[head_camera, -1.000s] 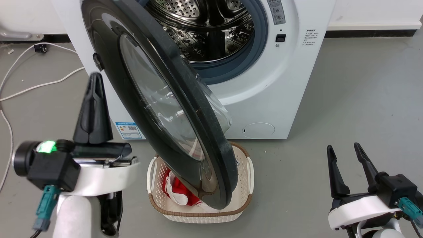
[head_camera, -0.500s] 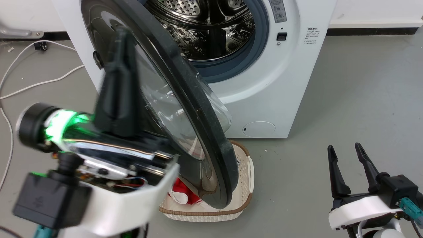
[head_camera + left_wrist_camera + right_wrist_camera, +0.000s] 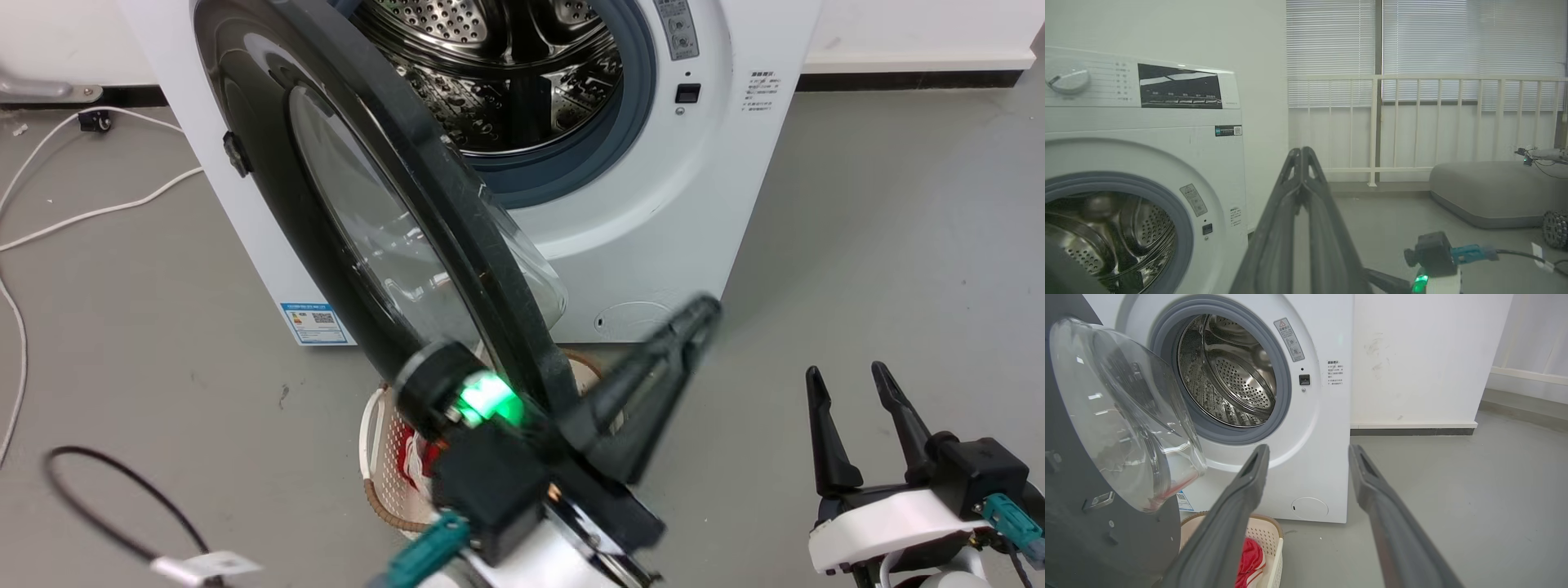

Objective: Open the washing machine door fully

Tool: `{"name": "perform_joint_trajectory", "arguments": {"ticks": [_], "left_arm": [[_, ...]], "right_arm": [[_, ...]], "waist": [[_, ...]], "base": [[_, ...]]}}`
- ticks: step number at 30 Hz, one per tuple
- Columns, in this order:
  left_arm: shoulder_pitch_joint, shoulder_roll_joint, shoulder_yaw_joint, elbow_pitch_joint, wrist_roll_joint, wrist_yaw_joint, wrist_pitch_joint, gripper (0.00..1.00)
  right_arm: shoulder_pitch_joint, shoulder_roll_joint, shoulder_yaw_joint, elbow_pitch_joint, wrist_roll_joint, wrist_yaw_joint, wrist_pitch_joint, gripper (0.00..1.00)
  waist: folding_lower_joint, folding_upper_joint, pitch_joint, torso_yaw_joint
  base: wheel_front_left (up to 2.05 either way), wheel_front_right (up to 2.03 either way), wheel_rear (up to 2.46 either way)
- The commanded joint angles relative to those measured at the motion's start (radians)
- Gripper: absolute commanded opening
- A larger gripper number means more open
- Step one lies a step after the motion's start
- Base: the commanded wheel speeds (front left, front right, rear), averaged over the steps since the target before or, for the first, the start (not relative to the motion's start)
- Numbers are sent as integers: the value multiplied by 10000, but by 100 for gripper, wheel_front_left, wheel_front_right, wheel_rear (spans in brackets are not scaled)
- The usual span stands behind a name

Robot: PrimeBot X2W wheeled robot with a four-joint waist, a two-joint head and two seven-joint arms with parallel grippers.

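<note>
Washing machine door (image 3: 367,229) about half open, with my left gripper (image 3: 698,314) on its inner side.

The door stands swung out from the washing machine (image 3: 653,204), nearly edge-on to my head camera, its lower rim over the laundry basket (image 3: 384,490). The left gripper sits low beside that rim on the drum side, fingers pressed together on nothing. I judge that suits pushing the inner face wider. I can't tell if it touches. The right gripper (image 3: 845,376) waits well apart, fingers parted and empty, clear of the swing.

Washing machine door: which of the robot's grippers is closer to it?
Left. The left gripper is right by the lower rim of the washing machine door; the right gripper sits well off to its right.
</note>
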Motion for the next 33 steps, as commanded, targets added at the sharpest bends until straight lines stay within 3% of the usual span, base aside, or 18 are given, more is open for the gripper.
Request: {"name": "perform_joint_trajectory", "arguments": {"ticks": [1, 13, 24, 33], "left_arm": [[151, 48, -130, 129, -47, -38, 98, 0], [1795, 698, -1633, 1480, 41, 22, 550, 0], [1257, 482, -860, 2520, 226, 791, -250, 0], [518, 162, -534, 3527, -114, 1162, -763, 0]], "right_arm": [[82, 33, -1, 29, 14, -7, -35, 100], [191, 32, 122, 70, 83, -7, 37, 100], [29, 32, 261, 96, 144, -7, 39, 100], [-26, 32, 349, 231, 244, -7, -20, 100]], "waist": [[0, 0, -6, 6], [0, 0, -77, -64], [0, 0, 54, -82], [0, 0, 133, -215]], "base": [[0, 0, 0], [0, 0, 0], [0, 0, 0], [0, 0, 0]]}}
